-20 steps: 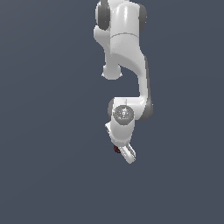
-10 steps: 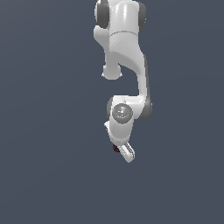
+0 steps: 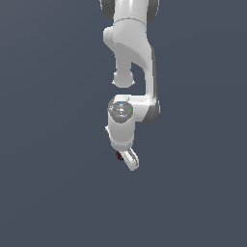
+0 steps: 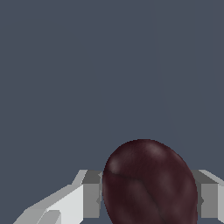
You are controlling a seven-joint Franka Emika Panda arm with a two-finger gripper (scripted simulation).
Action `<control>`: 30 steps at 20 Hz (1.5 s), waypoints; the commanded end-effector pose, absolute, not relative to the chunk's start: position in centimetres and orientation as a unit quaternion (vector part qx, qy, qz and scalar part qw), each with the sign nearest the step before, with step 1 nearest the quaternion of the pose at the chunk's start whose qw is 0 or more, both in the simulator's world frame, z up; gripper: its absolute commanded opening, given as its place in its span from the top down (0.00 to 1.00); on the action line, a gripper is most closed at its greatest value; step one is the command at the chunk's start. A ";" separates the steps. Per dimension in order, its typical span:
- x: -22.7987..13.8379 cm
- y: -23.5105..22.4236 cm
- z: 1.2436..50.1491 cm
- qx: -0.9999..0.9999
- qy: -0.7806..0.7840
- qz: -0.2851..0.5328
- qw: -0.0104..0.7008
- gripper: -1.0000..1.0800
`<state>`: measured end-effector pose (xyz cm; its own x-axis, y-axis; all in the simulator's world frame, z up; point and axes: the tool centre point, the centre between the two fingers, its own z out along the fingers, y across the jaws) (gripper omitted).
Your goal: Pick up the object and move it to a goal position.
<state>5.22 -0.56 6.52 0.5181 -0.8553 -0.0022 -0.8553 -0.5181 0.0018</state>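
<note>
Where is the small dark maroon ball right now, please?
The small dark maroon ball sits between the white gripper's fingers; in the exterior view it peeks out at the gripper's left edge.

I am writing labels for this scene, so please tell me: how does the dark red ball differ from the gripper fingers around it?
Colour: the ball is dark maroon with faint mottling; the fingers are white and grey.
Shape: the ball is rounded, slightly oval; the fingers are flat-faced and angular.
Visibility: in the exterior view the ball is only a small speck beside the gripper, which shows clearly.
Shared: both are at the arm's tip, against the plain grey-blue background.
</note>
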 end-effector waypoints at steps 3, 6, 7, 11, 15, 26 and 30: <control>3.4 -3.9 9.4 0.871 -0.491 -0.001 -0.001 1.00; 1.9 -6.6 11.7 0.871 -0.492 -0.001 -0.001 1.00; 1.4 -7.5 12.5 0.871 -0.492 -0.001 -0.001 1.00; -0.6 -11.1 15.6 0.871 -0.492 -0.001 -0.001 1.00; -2.5 -14.7 18.6 0.871 -0.492 -0.001 -0.002 1.00; -6.5 -22.9 25.7 0.871 -0.492 -0.001 -0.001 1.00; -7.1 -24.2 26.9 0.871 -0.492 0.000 0.000 1.00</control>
<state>-6.88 -23.79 26.48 0.5150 -0.8572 -0.0005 -0.8572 -0.5150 -0.0008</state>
